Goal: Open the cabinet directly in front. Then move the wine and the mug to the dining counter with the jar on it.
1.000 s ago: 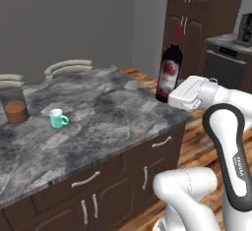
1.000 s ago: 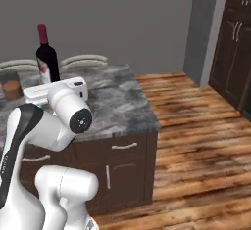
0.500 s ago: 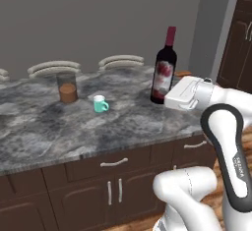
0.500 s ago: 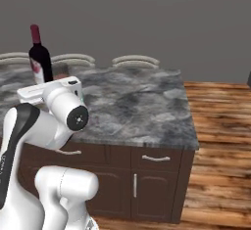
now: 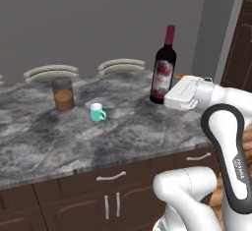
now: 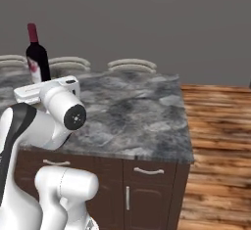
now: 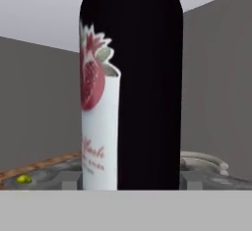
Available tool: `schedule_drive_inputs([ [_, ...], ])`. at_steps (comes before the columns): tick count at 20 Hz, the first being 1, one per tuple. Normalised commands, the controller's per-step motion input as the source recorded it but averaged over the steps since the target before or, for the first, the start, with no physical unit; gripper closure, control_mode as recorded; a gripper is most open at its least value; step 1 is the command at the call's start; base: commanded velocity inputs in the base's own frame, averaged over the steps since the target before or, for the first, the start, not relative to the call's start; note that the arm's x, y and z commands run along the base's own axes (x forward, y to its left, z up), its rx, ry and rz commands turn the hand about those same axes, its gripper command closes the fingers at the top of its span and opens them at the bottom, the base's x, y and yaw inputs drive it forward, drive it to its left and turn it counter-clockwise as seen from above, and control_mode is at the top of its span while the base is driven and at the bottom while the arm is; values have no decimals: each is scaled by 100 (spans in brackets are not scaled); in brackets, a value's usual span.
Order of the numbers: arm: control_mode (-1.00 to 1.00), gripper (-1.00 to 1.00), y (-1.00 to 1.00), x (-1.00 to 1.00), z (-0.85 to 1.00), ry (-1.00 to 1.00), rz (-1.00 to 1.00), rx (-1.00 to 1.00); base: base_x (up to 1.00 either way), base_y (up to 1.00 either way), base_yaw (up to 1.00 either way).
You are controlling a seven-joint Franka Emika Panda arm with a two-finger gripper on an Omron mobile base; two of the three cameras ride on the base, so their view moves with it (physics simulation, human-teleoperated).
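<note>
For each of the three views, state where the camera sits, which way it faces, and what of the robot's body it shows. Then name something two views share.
Left base view: behind the arm's left, looking down over the dining counter; arm at lower right, hand at the wine.
Right base view: behind the arm's right, facing the counter's end; arm at lower left.
Hand view: on the hand, facing the wine's label close up.
Shared: both base views show the wine and counter.

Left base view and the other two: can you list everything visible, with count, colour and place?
Slim dark glass wine bottle: one, red capped neck, held above the counter's right end.
Small teal mug: one, mid-counter.
Clear glass jar: one, brown contents, behind and left of the mug.
Grey marbled stone dining counter: one, over dark brown fronts.
Pale chair backs: several, behind the counter.
Wooden floor: brown, to the right.
Gripper: one, white, closed on the bottle's lower body.
</note>
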Motion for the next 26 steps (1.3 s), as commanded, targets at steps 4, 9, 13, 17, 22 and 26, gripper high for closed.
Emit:
schedule_drive_inputs([
  [4,100,100,0,0,0,0,0,0,100,-12,1],
  [9,100,100,0,0,0,0,0,0,90,-13,2],
  [13,-100,100,-11,69,-12,0,3,0,16,0,0],
  [17,-100,100,-22,100,-28,1,12,1,0,0,0],
  [22,-100,100,-7,100,-53,1,16,0,0,0,0],
  [26,-100,100,1,100,-81,-1,25,0,0,0,0],
])
